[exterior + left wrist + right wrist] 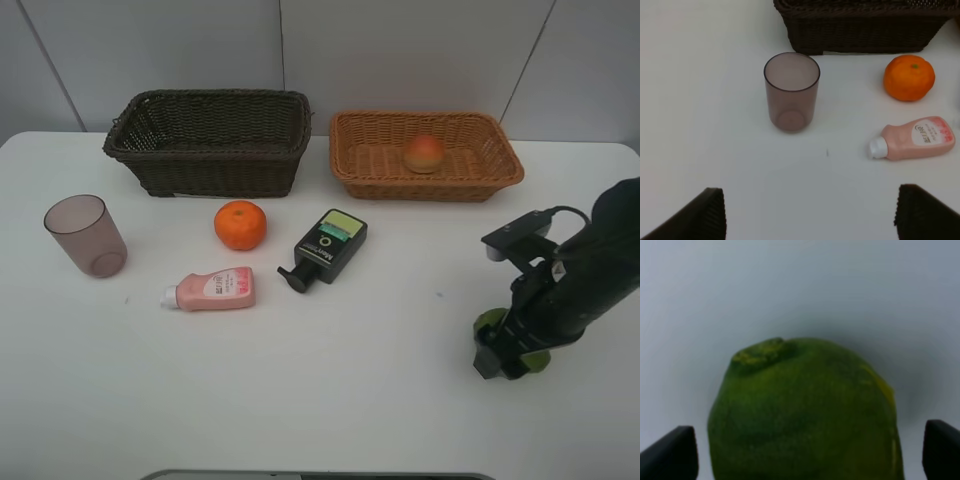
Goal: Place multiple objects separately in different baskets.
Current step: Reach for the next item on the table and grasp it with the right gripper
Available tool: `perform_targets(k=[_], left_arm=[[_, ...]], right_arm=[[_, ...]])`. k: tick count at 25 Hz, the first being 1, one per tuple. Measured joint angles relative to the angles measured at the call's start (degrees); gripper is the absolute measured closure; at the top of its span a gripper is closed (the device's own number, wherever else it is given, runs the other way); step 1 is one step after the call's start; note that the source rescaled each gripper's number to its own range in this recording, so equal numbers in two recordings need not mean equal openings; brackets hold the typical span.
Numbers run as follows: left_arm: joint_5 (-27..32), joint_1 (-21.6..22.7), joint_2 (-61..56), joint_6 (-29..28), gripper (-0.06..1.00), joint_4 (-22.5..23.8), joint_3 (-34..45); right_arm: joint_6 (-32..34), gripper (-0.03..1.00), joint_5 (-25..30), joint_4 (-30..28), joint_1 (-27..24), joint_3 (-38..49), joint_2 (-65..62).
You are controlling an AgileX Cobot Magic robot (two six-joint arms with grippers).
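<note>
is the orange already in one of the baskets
No, the orange sits on the table in front of the dark brown basket.

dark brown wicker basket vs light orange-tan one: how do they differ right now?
Colour: the dark brown rectangular wicker basket is almost black-brown; the light orange-tan rectangular wicker basket is pale orange.
Depth: the dark brown basket has taller walls; the tan basket is shallower.
Contents: the tan basket holds a red-yellow peach-like fruit; nothing shows inside the dark basket.
Shared: both are woven, rectangular, similar in footprint, and stand upright side by side.
</note>
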Motion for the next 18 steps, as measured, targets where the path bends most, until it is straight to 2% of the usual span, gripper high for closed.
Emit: perform_targets(k=[5,14,15,16,17,18], left_arm=[[0.0,0.0,0.0,0.0,0.13,0.0,0.0],[0.0,0.0,0.0,0.0,0.13,0.0,0.0],[0.0,0.0,0.0,0.0,0.13,0.0,0.0],[0.0,0.0,0.0,0.0,0.13,0.0,0.0],[0.0,0.0,0.0,0.0,0.13,0.0,0.0],[0.0,0.0,0.0,0.0,0.13,0.0,0.0]], right_arm=[[0.0,-0.03,-2.8,0.0,0.0,0.1,0.0],[0.0,-0.03,-4.1,0.8,0.0,0.1,3.9],[0.0,-0.01,-4.2,0.9,0.0,0.1,3.9],[0.0,0.05,-4.3,0.9,0.0,0.1,3.9],[0.0,0.05,-4.3,0.9,0.0,0.1,3.9],[0.0,0.16,-4.3,1.1,0.0,0.1,3.9]])
